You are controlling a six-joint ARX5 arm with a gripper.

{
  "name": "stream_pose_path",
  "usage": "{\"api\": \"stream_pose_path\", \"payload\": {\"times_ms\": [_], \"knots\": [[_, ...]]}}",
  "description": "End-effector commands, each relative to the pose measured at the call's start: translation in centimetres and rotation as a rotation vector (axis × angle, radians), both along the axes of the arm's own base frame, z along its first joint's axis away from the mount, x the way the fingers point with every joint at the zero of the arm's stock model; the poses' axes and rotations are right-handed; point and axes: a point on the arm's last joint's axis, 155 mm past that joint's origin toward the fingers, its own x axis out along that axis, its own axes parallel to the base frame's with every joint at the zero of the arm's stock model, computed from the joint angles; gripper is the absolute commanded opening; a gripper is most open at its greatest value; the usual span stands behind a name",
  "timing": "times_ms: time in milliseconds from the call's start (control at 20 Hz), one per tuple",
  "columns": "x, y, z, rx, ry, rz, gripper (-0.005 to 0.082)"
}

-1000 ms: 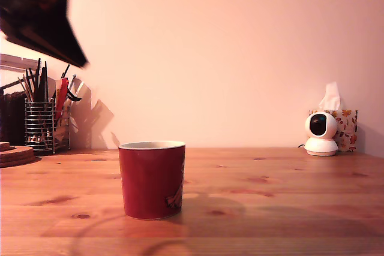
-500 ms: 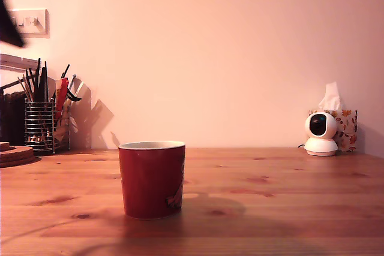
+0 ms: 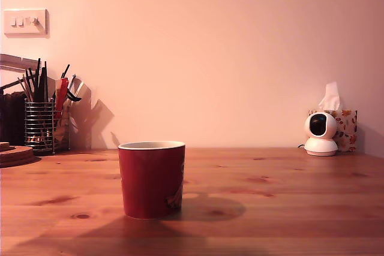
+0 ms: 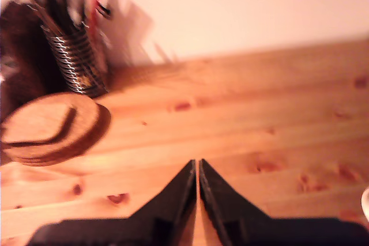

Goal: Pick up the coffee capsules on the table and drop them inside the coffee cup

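Observation:
The red coffee cup (image 3: 152,178) with a cream rim stands on the wooden table (image 3: 288,196) left of centre in the exterior view. No coffee capsules show in either view. My gripper is outside the exterior view. In the wrist view my gripper (image 4: 196,164) hangs above bare table (image 4: 259,119), its two dark fingers pressed together with nothing visible between them. A pale sliver at that view's edge (image 4: 366,203) may be the cup's rim. The wrist view is motion-blurred.
A wire-mesh utensil holder (image 3: 45,125) (image 4: 78,61) stands at the back on the exterior view's left, with a stack of round wooden coasters (image 3: 15,154) (image 4: 52,128) beside it. A white camera (image 3: 321,133) and a tissue box (image 3: 343,125) sit at the back right.
The dark arm that blurred across the exterior view's upper left has moved out past the left edge. The light switch behind it now shows. The cup has not moved.

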Motion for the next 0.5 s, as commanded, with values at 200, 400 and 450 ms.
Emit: {"api": "stream_pose_path", "payload": {"times_ms": [200, 400, 450], "knots": [[-2.4, 0.2, -0.5, -0.016, -0.045, 0.003, -0.0024], [-4.0, 0.2, 0.8, -0.018, -0.103, 0.002, -0.0024], [-4.2, 0.2, 1.0, -0.019, -0.110, 0.002, -0.0024]]}}
